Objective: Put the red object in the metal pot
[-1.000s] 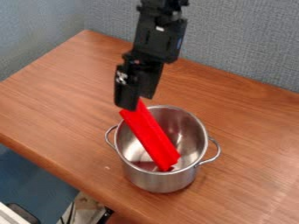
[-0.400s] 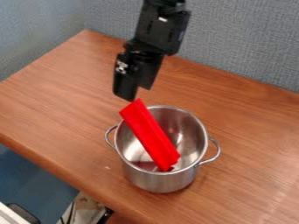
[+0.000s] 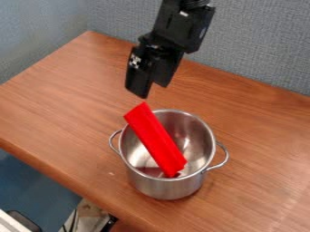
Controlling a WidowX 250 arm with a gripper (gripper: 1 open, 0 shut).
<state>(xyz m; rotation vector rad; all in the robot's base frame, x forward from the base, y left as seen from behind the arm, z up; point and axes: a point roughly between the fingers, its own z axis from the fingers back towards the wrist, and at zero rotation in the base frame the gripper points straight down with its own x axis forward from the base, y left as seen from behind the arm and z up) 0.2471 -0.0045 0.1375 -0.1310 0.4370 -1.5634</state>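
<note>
One red object (image 3: 155,139) and one metal pot (image 3: 169,156), and the two are together: the long red bar stands slanted inside the pot, lower end down near the bottom on the right, upper end leaning on the left rim and poking out above it. Nothing is holding it. The gripper (image 3: 141,79) hangs above and slightly to the right of that raised end, clear of it, fingers spread with nothing between them.

So the job looks done, but not safely done. That bar is only propped. A good part of it sticks out over the rim, and if the dark fingers swing low across the pot, they could clip the top end and lever the bar out, or drag the pot along the wooden worktop (image 3: 61,91).

Next worry: the pot sits close to the near edge of the worktop. A shove toward the camera could send pot and bar off together.

Last one, smaller: the bar might slide along the shiny rim by itself and settle differently, though it appears wedged well enough.
</note>
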